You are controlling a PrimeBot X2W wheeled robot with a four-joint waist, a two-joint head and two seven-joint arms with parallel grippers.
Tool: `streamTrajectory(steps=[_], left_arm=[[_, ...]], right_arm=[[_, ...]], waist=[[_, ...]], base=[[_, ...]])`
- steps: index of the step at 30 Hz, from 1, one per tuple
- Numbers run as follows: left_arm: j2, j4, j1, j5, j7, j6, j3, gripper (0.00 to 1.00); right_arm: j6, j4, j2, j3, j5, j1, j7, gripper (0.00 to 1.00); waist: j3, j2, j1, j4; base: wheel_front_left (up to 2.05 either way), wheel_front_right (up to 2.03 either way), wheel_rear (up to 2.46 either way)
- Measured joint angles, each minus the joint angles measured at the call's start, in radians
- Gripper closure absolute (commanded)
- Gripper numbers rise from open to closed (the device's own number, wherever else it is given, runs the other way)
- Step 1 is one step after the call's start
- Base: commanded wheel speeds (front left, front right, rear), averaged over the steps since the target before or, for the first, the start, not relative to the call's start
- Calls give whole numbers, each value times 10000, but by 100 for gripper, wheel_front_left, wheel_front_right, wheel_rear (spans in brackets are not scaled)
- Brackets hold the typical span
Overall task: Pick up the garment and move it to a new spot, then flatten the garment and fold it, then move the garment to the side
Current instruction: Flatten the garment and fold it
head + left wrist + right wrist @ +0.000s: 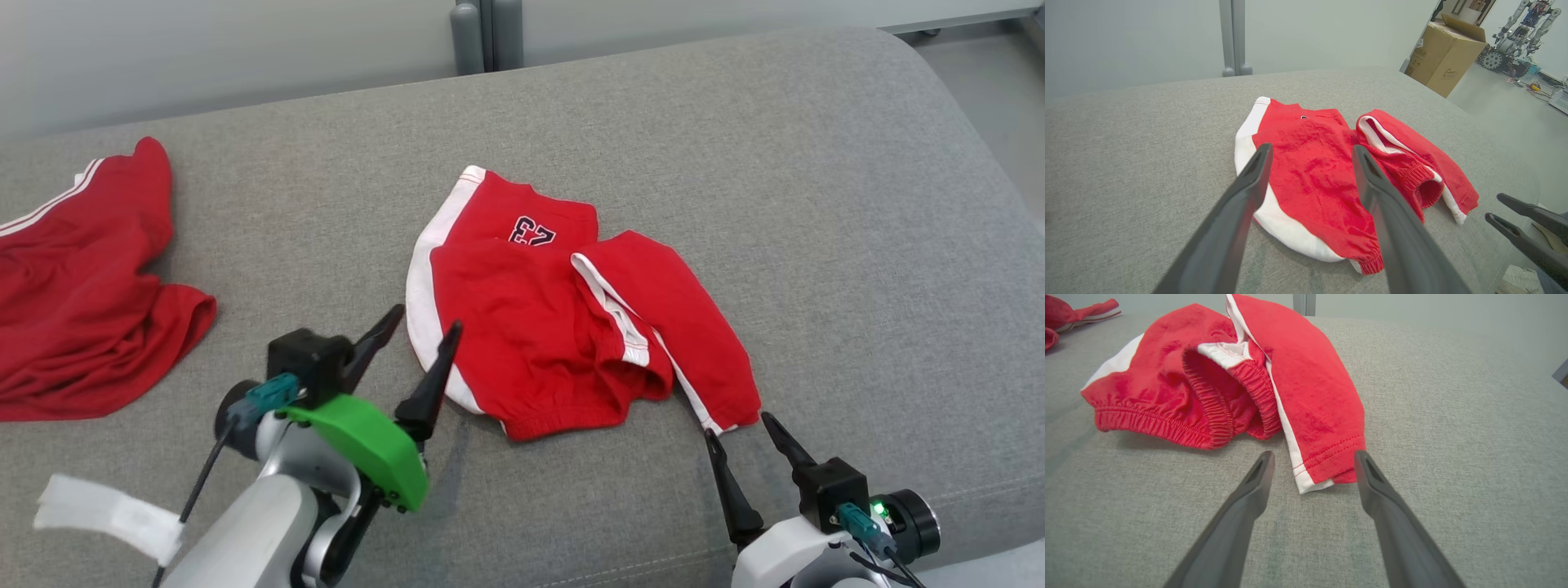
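Garment (506, 327) (red shorts), on grey cushion (816, 204)

The pale grey left forearm (253, 531) carries a green plastic cover (363, 445), a teal plug (273, 392) with black cable (200, 482), and a white tape tag (106, 510). Each arm has 2 tapered black jaws; a green light (879, 510) marks the right wrist (796, 543).

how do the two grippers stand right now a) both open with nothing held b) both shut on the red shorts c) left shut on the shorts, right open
a: the left gripper has its jaws spread by the white edge of the red shorts, and the right gripper has its jaws spread at the leg hem, with no cloth pinched in either.
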Motion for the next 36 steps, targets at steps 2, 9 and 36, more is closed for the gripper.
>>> streamTrajectory(steps=[2, 9, 36], left_arm=[[305, -92, 303, 293, -401, 176, 245, 0], [719, -245, 1337, 487, -1507, 405, 1014, 0], [943, -1112, 3010, 265, -2094, 531, 2243, 0]], right_arm=[[0, 81, -2, -54, 6, 0, 0, 0], [79, 439, -2, -178, 107, 4, 0, 8], [192, 1636, 163, -506, 364, -397, 0, 26]], waist=[[-48, 0, 0, 68], [-160, 0, 0, 275], [-73, 0, 0, 992]], base=[[0, 0, 0], [0, 0, 0], [0, 0, 0]])
